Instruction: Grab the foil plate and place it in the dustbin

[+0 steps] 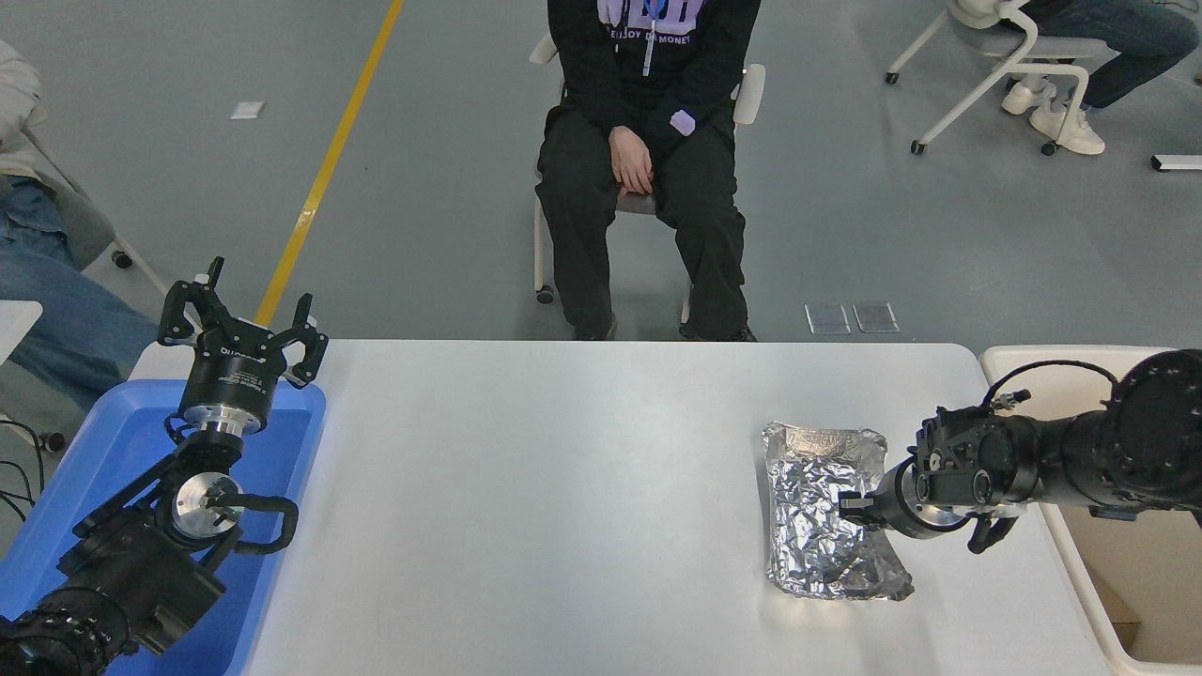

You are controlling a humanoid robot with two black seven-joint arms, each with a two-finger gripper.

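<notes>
In view: right gripper (856, 501) is reaching over the foil plate (826, 512), lower right; its jaws are closed on the plate's right edge.
Cut off: dustbin (1052, 361), right edge.
Count: one plate; left gripper (242, 324) is sitting open, left.

A white table (563, 488) fills the lower middle of the view. At its 9 o'clock edge sits a shallow blue tray (122, 441). Beyond the table, at 12 o'clock, a person in black clothes (643, 141) sits on a white chair (748, 94), hands in the lap. A yellow floor line (324, 169) runs toward 11 o'clock. At 1 o'clock stands another white chair (1009, 47) beside 1 seated person's white shoes (1056, 122).
</notes>
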